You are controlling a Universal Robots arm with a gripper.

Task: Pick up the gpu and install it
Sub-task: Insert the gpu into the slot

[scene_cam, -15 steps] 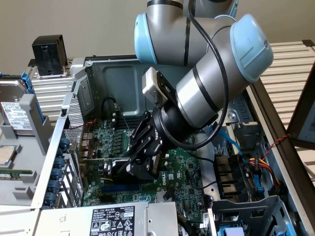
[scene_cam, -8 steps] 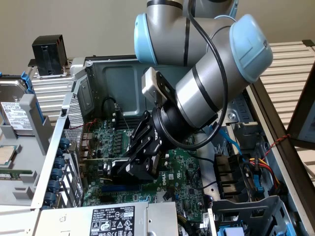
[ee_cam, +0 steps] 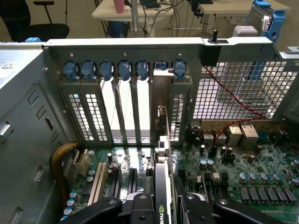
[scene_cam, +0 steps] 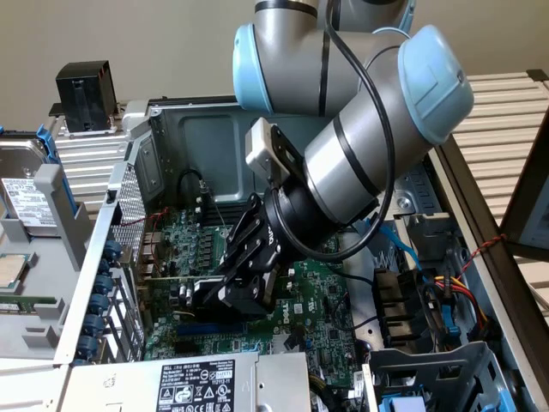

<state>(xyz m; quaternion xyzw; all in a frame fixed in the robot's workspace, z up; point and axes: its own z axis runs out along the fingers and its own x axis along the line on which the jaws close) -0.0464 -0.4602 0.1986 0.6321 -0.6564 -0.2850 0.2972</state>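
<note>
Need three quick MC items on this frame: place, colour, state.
1. Where is the gpu? A) on a desk B) inside the case, above the motherboard C) outside the case
2. Slot clips' colour? A) red B) yellow C) blue
3. Gripper? A) shut on the gpu B) open, clear of it C) shut on nothing
Answers: B, the card is over the green board; C, blue row along the rear panel; A, fingers clamp the card's sides.

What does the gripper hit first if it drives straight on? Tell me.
Likely the motherboard, just beneath the gpu clamped in the gripper; the gap between them is hard to judge.
</note>
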